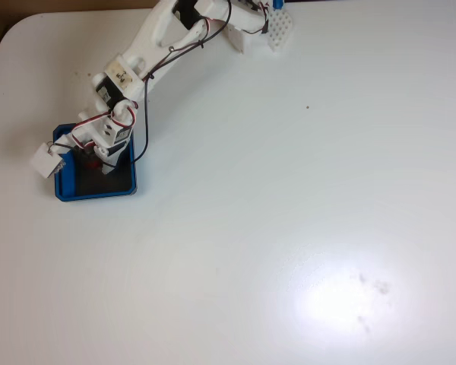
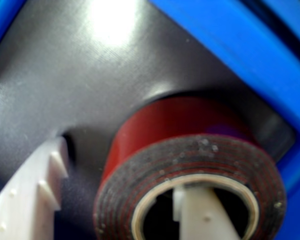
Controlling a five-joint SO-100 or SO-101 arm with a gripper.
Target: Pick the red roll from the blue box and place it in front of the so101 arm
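— Where is the so101 arm (image 1: 148, 46) in the fixed view?

— It starts at the far edge of the white table (image 1: 289, 228) and reaches toward the left edge, down into the blue box (image 1: 95, 192). The box sits near the left edge of the table.

— And the red roll?

— In the fixed view a small part of the red roll (image 1: 94, 163) shows inside the box, under the arm's wrist. In the wrist view the red roll (image 2: 180, 145) lies on the black floor of the blue box (image 2: 250, 55), close to one corner of the rim.

— What does the claw do?

— The claw (image 2: 115, 210) is open around the wall of the roll. One finger (image 2: 205, 215) stands inside the hole of the roll, by the pale core. The other finger (image 2: 25, 195) is outside, beside the roll, with a gap between it and the red side. So it does not grip yet.

— Does the roll lie flat?

— Yes, in the blurred wrist view its hole faces up.
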